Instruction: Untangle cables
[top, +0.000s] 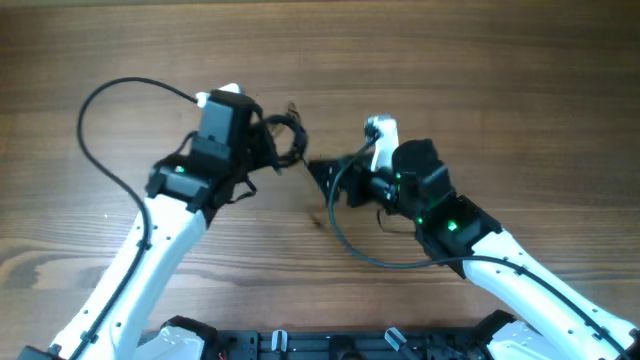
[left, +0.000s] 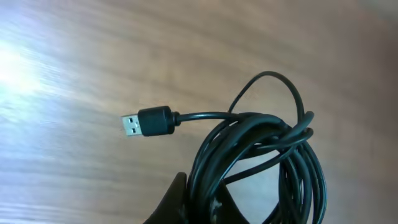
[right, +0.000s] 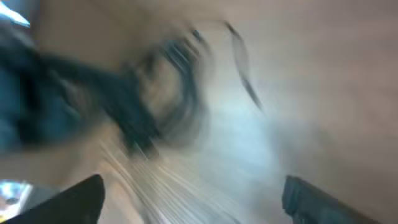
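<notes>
Cables (left: 255, 127) are hanging coiled above the worktop (left: 93, 50), the left jaws pinching them; the right jaws are gaping wide nearby. Grabbing several strands together would be risking a tighter tangle.

Smooth black rubbery cables (left: 261, 155) with a shiny metal plug (left: 130, 126); matt wood-grain table (top: 500, 80).

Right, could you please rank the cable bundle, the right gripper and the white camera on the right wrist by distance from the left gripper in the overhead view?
Measured from the left gripper:
1. The cable bundle, held right at its fingertips.
2. The right gripper, a little beyond, towards the table's middle.
3. The white camera, farthest, out on the right wrist.
</notes>
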